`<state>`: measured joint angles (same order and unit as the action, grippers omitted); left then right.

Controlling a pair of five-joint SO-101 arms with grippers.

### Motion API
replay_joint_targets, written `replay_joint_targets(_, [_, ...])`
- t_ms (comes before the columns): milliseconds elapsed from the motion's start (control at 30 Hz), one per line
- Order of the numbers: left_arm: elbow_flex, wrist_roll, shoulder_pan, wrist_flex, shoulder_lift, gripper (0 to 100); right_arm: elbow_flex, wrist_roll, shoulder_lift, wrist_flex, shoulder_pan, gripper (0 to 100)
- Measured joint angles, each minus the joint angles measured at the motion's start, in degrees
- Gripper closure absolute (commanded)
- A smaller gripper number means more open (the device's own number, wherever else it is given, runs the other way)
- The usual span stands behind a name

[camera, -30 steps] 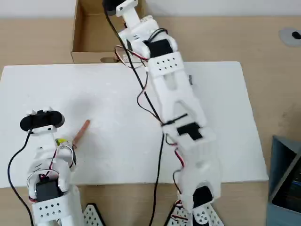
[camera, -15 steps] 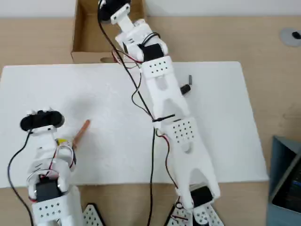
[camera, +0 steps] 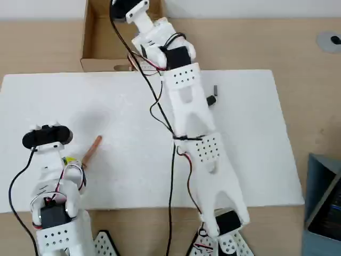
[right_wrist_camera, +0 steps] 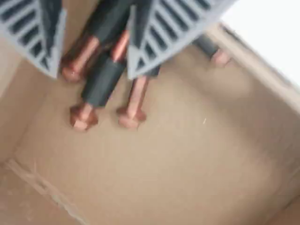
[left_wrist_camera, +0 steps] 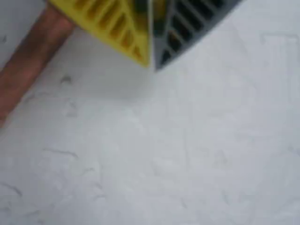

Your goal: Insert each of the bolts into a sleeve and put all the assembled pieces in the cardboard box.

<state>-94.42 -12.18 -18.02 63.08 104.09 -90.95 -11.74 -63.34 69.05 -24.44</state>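
My right gripper (right_wrist_camera: pixel 93 72) hangs open inside the cardboard box (camera: pixel 88 49), its grey fingers (right_wrist_camera: pixel 164 33) spread above the box floor (right_wrist_camera: pixel 187 154). Several copper bolts in black sleeves (right_wrist_camera: pixel 103 82) lie on that floor under the fingers. In the high view the right arm (camera: pixel 186 106) stretches across the white mat into the box. My left gripper (left_wrist_camera: pixel 151 63) is shut on nothing, its tips low over the mat. A bare copper bolt (left_wrist_camera: pixel 33 79) lies just beside it, also seen as the bolt (camera: pixel 91 151) at the mat's left. A loose black sleeve (camera: pixel 211 100) rests beside the right arm.
The white foam mat (camera: pixel 106 106) covers most of the wooden table. A thin dark piece (camera: pixel 216 89) lies by the loose sleeve. A grey bin (camera: pixel 322 208) stands at the right edge, and a small round fitting (camera: pixel 329 40) is at the far right.
The right arm swung left and farther into the box, uncovering the loose black sleeve on the mat. The left arm has kept still.
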Motion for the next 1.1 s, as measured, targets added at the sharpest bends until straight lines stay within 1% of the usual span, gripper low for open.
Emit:
replay_joint_targets(67, [0.0,0.0,0.0,0.0,0.0,100,-1.49,0.09,0.09,4.66,0.79,89.2])
replay_joint_targets(233, [0.0,0.0,0.0,0.0,0.0,100,-1.76,0.09,1.14,11.43,2.46,99.1])
replay_joint_targets(567, [0.0,0.0,0.0,0.0,0.0,100,-1.76,0.09,9.41,24.26,2.46,98.9])
replay_joint_targets(700, [0.0,0.0,0.0,0.0,0.0,100,-1.76,3.16,11.87,30.51,2.81,98.9])
replay_joint_targets(833, [0.0,0.0,0.0,0.0,0.0,100,-1.85,7.12,15.21,32.18,4.57,98.9])
replay_joint_targets(967, [0.0,0.0,0.0,0.0,0.0,100,-1.49,8.44,18.37,32.18,6.15,98.7])
replay_joint_targets(1100, [0.0,0.0,0.0,0.0,0.0,100,3.16,11.34,23.38,32.18,7.65,98.6])
